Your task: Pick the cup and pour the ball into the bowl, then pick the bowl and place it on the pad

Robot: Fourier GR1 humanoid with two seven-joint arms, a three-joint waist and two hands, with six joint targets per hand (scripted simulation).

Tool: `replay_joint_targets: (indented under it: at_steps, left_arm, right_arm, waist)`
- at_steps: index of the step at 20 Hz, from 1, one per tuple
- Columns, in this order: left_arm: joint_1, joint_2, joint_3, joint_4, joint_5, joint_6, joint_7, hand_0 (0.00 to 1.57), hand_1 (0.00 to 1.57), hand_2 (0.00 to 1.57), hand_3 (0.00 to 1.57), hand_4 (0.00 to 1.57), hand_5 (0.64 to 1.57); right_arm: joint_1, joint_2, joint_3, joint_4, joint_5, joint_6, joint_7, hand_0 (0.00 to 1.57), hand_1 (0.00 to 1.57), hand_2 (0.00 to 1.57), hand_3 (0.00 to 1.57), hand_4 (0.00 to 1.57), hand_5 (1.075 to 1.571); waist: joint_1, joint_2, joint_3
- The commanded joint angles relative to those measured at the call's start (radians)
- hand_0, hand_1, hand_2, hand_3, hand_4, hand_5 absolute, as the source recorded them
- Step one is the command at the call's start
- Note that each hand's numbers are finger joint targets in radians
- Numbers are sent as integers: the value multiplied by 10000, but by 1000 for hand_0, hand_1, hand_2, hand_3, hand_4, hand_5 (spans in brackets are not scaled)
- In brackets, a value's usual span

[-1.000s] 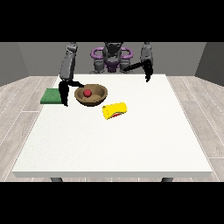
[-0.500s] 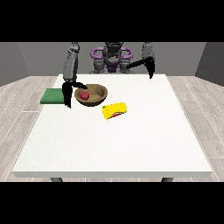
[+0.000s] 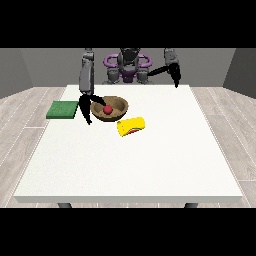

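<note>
Presently, the scene is recorded from the view's left edge across to its right. A green pad (image 3: 63, 109) lies flat at the left side of the white table (image 3: 130, 160), close to the table's left edge and toward the robot's end. Just to the right of the pad, the hand at the view's left (image 3: 87, 107) hangs down from a grey forearm, with its dark fingers pointing at the tabletop. This hand sits between the pad and the brown bowl (image 3: 110, 108), right at the bowl's left rim; one dark finger reaches toward the rim, and the rest drop beside it. Whether the fingers actually pinch the rim or merely stand against it cannot be told from this view. The bowl stands upright on the table, apart from the pad, and a red ball (image 3: 107, 108) rests inside it. To the right and slightly nearer the camera, a yellow cup (image 3: 131, 125) lies on its side on the table, near the bowl but not touching it, with a reddish marking showing at its lower edge. Farther right, well apart from all these items, the hand at the view's right (image 3: 175, 75) is held up above the table's far edge, near the robot's torso (image 3: 128, 64). It holds nothing; how its fingers lie cannot be told.
</note>
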Motion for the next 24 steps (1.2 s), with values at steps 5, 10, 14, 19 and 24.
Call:
replay_joint_targets:
  at_steps: [5, 10, 14, 19, 24]
  left_arm:
    - [-23, 28, 198, 120, 99, 73, -282, 0, 0, 0, 0, 0, 1569]
    - [-241, 395, 740, 196, 546, -269, 288, 0, 0, 0, 0, 0, 1570]
    - [820, 460, 964, 1060, 602, -190, -304, 0, 0, 0, 0, 0, 1570]
    - [938, 989, 1425, 1053, 760, -217, -797, 0, 0, 0, 0, 0, 1570]
    - [1144, 698, 1147, 992, 587, 17, -804, 0, 0, 0, 0, 0, 1569]
  right_arm:
    - [-193, -333, 628, 587, 919, -1540, 1557, 1571, 1571, 1571, 1571, 1042, 1549]
    - [-633, -552, 750, 536, 1082, -2007, 2227, 1571, 1571, 1571, 1571, 1026, 1555]
    - [-546, -173, 1422, 118, 1449, -2124, 3444, 1571, 1571, 1571, 1571, 1030, 1558]
    - [-947, -1410, 804, -34, 740, -918, 4447, 1571, 1571, 1571, 1571, 1052, 1553]
    - [-677, -1964, 455, -115, 466, -607, 4410, 1571, 1571, 1571, 1571, 1058, 1559]
  waist:
    - [224, 240, 136]
    - [-94, -313, 146]
    - [-917, -1554, 142]
    - [-1042, -1328, 146]
    - [-1184, -1224, 149]
